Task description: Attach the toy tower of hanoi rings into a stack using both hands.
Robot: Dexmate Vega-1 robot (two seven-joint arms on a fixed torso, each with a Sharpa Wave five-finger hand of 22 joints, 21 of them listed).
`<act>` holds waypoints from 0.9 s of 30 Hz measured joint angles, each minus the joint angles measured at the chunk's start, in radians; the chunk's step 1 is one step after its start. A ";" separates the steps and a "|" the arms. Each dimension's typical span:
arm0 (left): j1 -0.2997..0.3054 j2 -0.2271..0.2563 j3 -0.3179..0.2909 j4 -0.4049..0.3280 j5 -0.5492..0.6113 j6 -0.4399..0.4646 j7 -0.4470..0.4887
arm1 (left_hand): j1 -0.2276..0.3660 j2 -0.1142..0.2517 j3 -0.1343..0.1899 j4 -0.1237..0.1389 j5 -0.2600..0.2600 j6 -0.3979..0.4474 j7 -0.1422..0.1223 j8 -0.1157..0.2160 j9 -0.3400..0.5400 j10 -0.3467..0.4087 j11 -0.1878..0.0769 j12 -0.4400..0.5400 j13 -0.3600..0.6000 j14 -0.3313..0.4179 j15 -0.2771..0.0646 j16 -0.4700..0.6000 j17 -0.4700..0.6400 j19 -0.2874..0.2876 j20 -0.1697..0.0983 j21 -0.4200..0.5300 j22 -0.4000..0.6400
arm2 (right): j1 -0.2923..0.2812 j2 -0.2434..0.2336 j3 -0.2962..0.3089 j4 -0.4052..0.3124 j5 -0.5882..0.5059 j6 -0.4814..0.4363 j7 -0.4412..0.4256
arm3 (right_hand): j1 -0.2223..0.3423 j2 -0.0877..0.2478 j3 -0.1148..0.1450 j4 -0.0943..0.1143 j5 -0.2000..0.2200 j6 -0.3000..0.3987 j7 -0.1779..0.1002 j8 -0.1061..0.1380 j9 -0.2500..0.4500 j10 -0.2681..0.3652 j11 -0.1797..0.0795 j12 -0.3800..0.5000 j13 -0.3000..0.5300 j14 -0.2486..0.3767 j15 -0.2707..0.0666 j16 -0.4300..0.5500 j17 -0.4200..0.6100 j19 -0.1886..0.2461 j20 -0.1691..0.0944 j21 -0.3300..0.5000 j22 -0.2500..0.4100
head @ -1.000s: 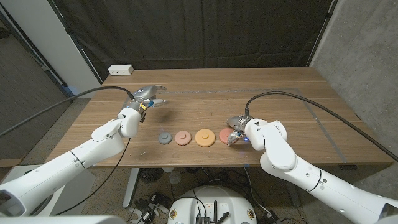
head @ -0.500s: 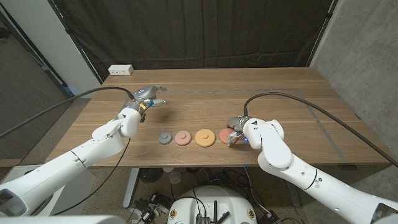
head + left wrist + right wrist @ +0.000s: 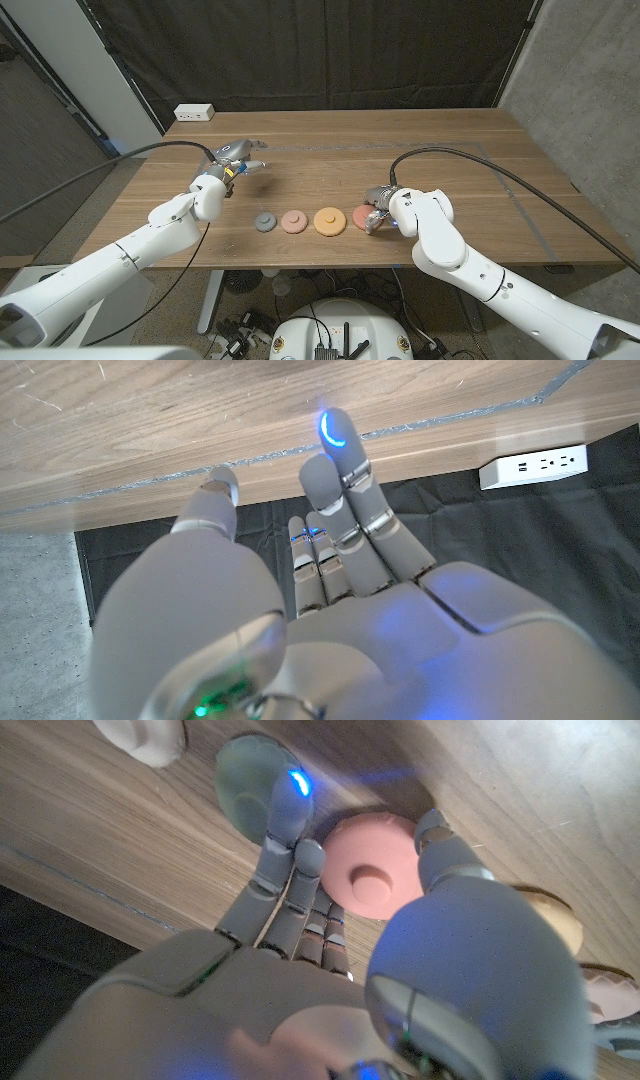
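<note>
So there's a row of 6 rings laid out along the lower middle of the head view, near the front edge of the wooden table (image 3: 450, 150): a small grey ring (image 3: 265, 222), then a pink ring (image 3: 293, 221), an orange ring (image 3: 328, 220), and a red ring (image 3: 362, 216), with a green and a pale one beyond it hidden by the right hand and arm. They go up in size from the grey to the orange, all lying flat with gaps between them, so nothing is stacked yet. My guess is they're lined up like that so each one can be picked off without bumping its neighbour.

The right hand (image 3: 380, 218) is right at the red ring, just right of center. In the right wrist view the fingers (image 3: 290, 850) reach over one side of the ring and the thumb sits at the other side, so it's bracketing the disc for a pinch. Whether it has actually clamped on I can't tell, the ring looks flat on the wood.

The left hand (image 3: 238, 158) is up in the left-center of the head view, well apart from the rings, hovering over bare table. It's released: the wrist view shows its fingers (image 3: 340, 470) extended with nothing in them. Looks parked, waiting its turn.

A white power strip (image 3: 194, 112) sits at the far left corner.
</note>
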 measured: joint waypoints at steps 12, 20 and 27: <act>0.001 -0.001 0.004 0.002 -0.004 -0.003 0.003 | 0.000 0.000 0.000 0.000 0.000 0.005 -0.005 0.000 0.000 0.006 -0.005 0.000 0.000 0.000 0.000 0.006 -0.002 0.000 0.000 0.008 -0.005 | -0.020 0.013 0.000 0.010 -0.013 0.008 -0.012 | 0.006 0.013 -0.001 0.001 0.004 0.059 -0.041 0.015 -0.009 0.056 -0.009 0.028 0.004 0.052 -0.012 0.034 0.059 0.009 -0.007 0.039 -0.008; 0.001 -0.002 0.007 0.001 -0.002 -0.003 0.003 | 0.000 0.000 0.000 0.000 0.000 0.010 -0.002 0.000 0.000 0.006 -0.005 0.000 0.000 0.000 0.000 0.006 -0.002 0.000 0.000 0.012 -0.005 | -0.046 0.019 0.008 0.017 -0.013 0.007 -0.064 | 0.029 0.027 0.022 -0.009 0.012 0.124 -0.058 0.041 -0.012 0.110 0.006 0.053 0.012 0.119 -0.026 0.070 0.140 0.054 -0.021 0.082 -0.016; 0.001 -0.002 0.008 -0.003 0.001 0.001 0.003 | 0.000 0.000 0.000 0.000 0.000 0.009 -0.002 0.000 0.000 0.017 -0.005 0.000 0.005 0.000 0.000 0.006 -0.004 0.000 0.000 0.015 -0.009 | -0.059 0.020 0.014 0.020 -0.012 0.004 -0.097 | 0.040 0.026 0.035 -0.009 0.019 0.156 -0.026 0.084 -0.013 0.148 0.034 0.063 0.012 0.242 -0.060 0.130 0.201 0.125 -0.046 0.150 -0.004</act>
